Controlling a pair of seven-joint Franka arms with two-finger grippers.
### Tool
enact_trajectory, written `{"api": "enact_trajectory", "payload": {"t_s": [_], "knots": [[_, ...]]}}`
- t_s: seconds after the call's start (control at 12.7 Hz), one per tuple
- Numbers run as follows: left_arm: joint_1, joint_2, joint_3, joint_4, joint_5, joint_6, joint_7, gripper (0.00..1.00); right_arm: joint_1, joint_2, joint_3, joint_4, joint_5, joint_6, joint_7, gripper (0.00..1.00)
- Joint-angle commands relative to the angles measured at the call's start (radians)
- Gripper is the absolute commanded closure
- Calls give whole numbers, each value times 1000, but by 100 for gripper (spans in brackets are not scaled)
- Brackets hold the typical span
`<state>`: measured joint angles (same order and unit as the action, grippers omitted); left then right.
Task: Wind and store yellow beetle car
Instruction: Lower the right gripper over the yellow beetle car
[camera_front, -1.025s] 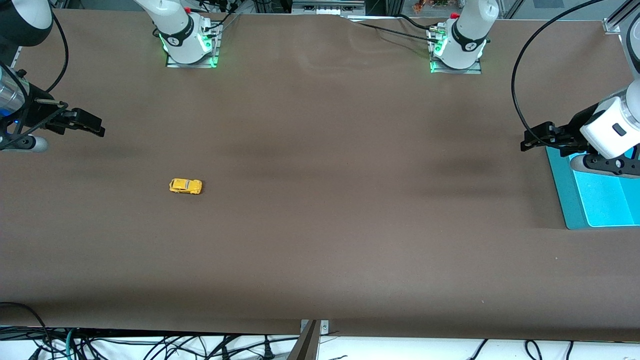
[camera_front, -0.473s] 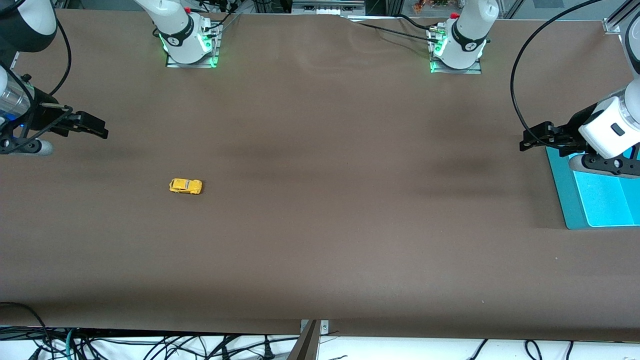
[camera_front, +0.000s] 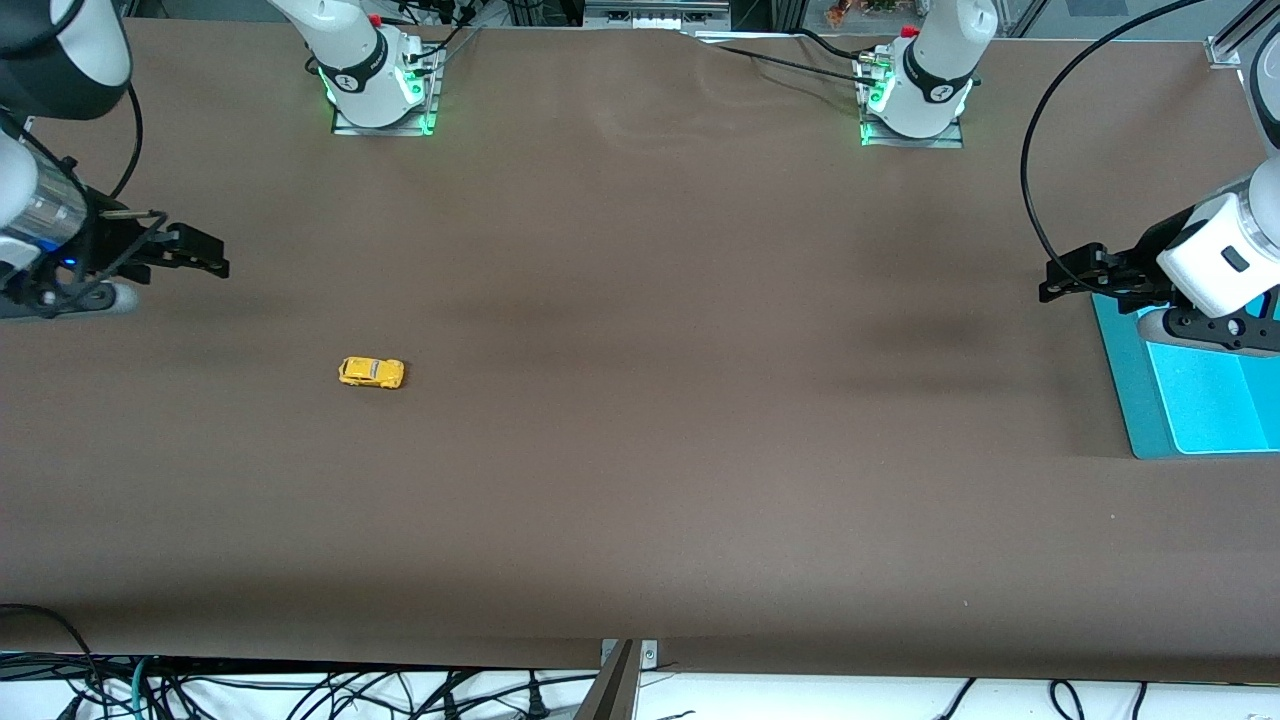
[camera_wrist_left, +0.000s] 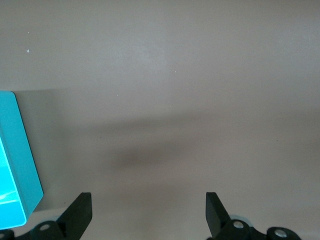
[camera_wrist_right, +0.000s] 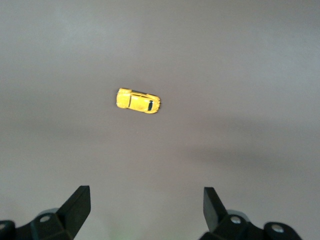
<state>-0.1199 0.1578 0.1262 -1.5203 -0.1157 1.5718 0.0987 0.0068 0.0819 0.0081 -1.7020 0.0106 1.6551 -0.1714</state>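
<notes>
The yellow beetle car (camera_front: 371, 372) stands on its wheels on the brown table, toward the right arm's end. It also shows in the right wrist view (camera_wrist_right: 138, 101), ahead of the fingers. My right gripper (camera_front: 205, 262) is open and empty, up in the air over the table near that end, short of the car. My left gripper (camera_front: 1060, 278) is open and empty over the table at the left arm's end, beside the teal bin (camera_front: 1195, 385). The bin's corner shows in the left wrist view (camera_wrist_left: 17, 165).
The two arm bases (camera_front: 378, 85) (camera_front: 915, 95) stand along the table's edge farthest from the front camera. Cables hang below the table's front edge (camera_front: 300, 690). The brown table cover (camera_front: 640, 400) spans the whole work area.
My right gripper has moved a little toward the car. The left gripper and the car have not visibly moved.
</notes>
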Motion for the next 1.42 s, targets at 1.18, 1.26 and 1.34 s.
{"api": "enact_trajectory", "payload": {"t_s": [1.18,1.26,1.34], "knots": [[-4,14,1,20,-18,2,-7,0,94,281,7,-472,-1,925,-1275,5],[-4,17,0,20,-19,2,-7,0,96,295,7,-472,-1,940,-1295,10],[-3,17,0,20,-19,2,-7,0,94,317,7,-470,-1,965,-1300,12]]}}
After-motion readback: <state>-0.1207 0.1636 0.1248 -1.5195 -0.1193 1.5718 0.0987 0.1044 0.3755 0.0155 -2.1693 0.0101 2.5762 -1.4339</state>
